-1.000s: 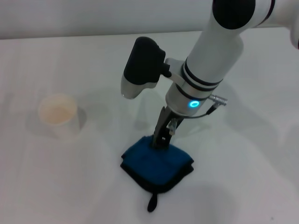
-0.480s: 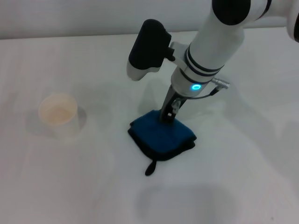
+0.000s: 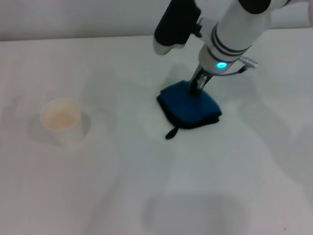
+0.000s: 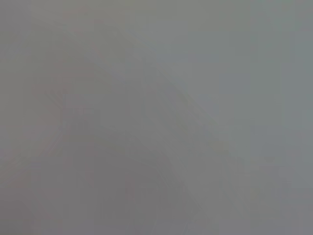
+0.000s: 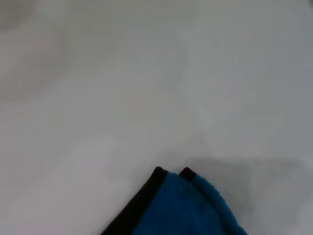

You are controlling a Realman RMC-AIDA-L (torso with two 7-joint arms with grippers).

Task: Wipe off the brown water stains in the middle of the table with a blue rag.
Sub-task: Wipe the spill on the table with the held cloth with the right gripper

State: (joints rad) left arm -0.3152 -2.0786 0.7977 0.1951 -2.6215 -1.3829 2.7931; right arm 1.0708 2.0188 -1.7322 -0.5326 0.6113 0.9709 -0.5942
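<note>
The blue rag (image 3: 190, 107) lies folded on the white table (image 3: 146, 186), right of centre toward the far side, its black loop tab (image 3: 171, 132) pointing to the near left. My right gripper (image 3: 196, 86) comes down from above onto the rag's far edge and is shut on it. A corner of the rag with black edging shows in the right wrist view (image 5: 181, 205). No brown water stains show on the table. My left gripper is out of view; its wrist view shows only plain grey.
A white paper cup (image 3: 61, 120) with a tan inside stands on the table at the left. The table's far edge (image 3: 78, 39) runs along the top of the head view.
My right gripper has dragged the blue rag across the table, away from me and to the right. The cup has stayed in place.
</note>
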